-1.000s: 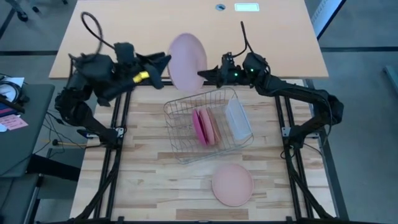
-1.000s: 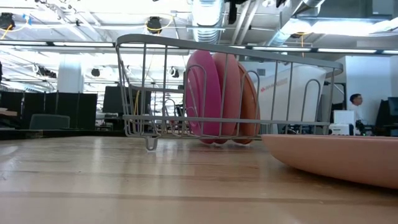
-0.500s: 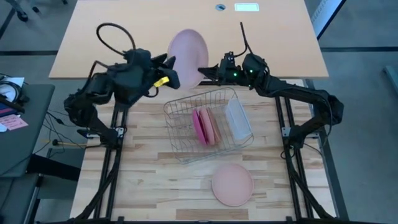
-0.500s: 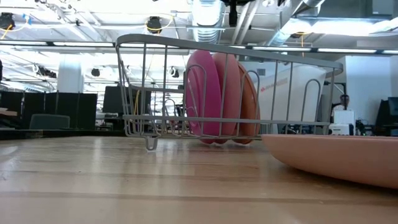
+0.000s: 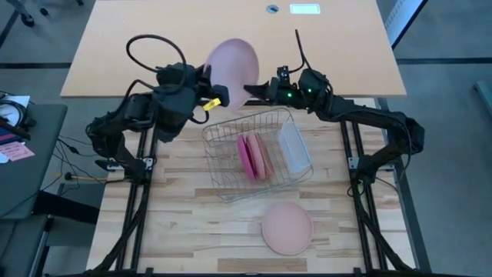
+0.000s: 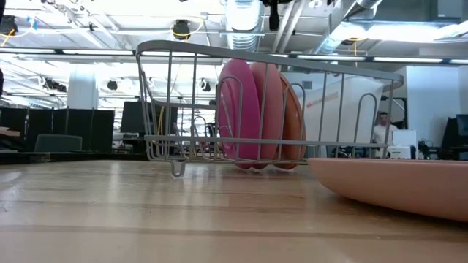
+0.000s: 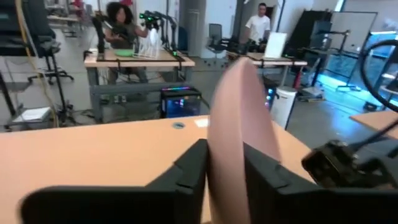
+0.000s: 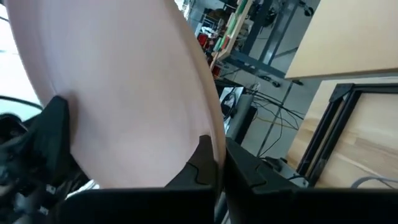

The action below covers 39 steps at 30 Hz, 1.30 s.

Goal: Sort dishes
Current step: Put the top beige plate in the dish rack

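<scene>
Pale pink plate [image 5: 233, 68] held up on edge between both grippers, above the wire rack's [image 5: 257, 153] far side. Right gripper [image 5: 250, 90] pinching its rim. Left gripper [image 5: 216, 98] fingers straddle the opposite rim, still closing onto it. Magenta and salmon plates [image 5: 253, 156] stand in rack below; salmon plate [image 5: 287, 228] on surface, well apart from both.

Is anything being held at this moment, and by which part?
The pale pink plate is held in the air on edge, pinched at one rim: the right pincer is shut on it, and the left pincer is still closing on the other.
</scene>
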Each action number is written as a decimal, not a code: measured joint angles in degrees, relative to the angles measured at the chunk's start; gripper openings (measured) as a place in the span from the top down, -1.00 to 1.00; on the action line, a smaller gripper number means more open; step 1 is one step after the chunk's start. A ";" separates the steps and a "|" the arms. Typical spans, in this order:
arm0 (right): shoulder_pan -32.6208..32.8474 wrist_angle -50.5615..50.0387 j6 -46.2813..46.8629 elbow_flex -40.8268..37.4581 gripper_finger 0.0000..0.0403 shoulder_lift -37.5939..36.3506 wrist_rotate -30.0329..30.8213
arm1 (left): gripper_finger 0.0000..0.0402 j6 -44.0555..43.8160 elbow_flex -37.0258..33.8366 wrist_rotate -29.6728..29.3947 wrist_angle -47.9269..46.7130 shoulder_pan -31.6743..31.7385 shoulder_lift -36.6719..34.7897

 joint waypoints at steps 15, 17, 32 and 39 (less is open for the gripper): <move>0.82 -0.77 -12.53 0.00 0.20 -4.08 -1.34 | 0.97 10.89 0.00 0.98 0.29 0.19 -0.48; 0.02 -1.26 -14.59 0.00 0.06 -5.88 -2.34 | 0.97 14.70 0.00 1.35 0.69 0.59 -0.73; -4.87 -4.92 -22.26 0.00 -0.23 -18.26 -4.89 | 0.97 23.95 0.04 26.29 1.20 10.23 -12.13; -4.08 -4.07 -28.30 0.48 -0.23 -20.28 -4.87 | 0.98 38.98 0.07 33.54 1.74 12.39 -13.41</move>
